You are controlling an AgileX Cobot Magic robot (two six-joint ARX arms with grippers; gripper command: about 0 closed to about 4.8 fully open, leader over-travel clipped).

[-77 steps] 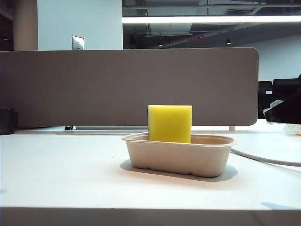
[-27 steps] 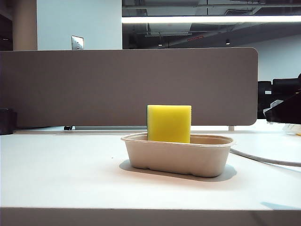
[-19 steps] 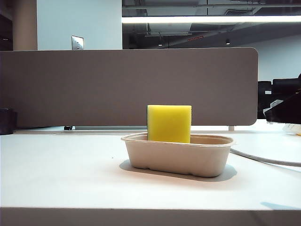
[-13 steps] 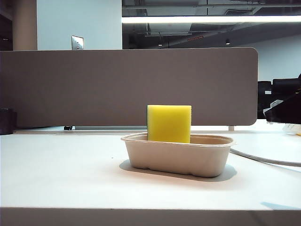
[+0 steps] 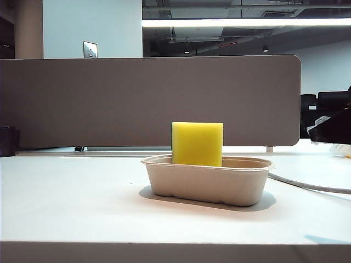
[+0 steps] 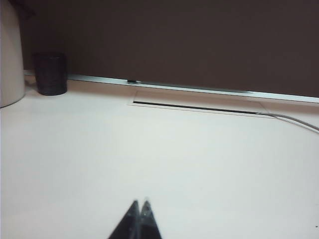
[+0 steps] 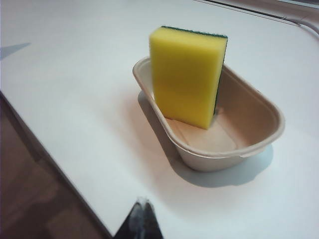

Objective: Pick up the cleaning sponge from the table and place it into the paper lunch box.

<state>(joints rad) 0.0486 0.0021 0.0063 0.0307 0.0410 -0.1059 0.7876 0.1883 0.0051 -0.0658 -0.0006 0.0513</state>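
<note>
The yellow cleaning sponge stands upright on its end inside the beige paper lunch box, leaning on the wall at one end, with its dark green layer on the far side. The box sits on the white table. My right gripper is shut and empty, hovering over the table's edge a short way from the box. My left gripper is shut and empty above bare tabletop; box and sponge do not show in its view.
A grey-brown divider panel closes off the table's back. A grey cable runs off right of the box. A dark cup and a white cylinder stand by the panel. A dark shape sits at the right edge.
</note>
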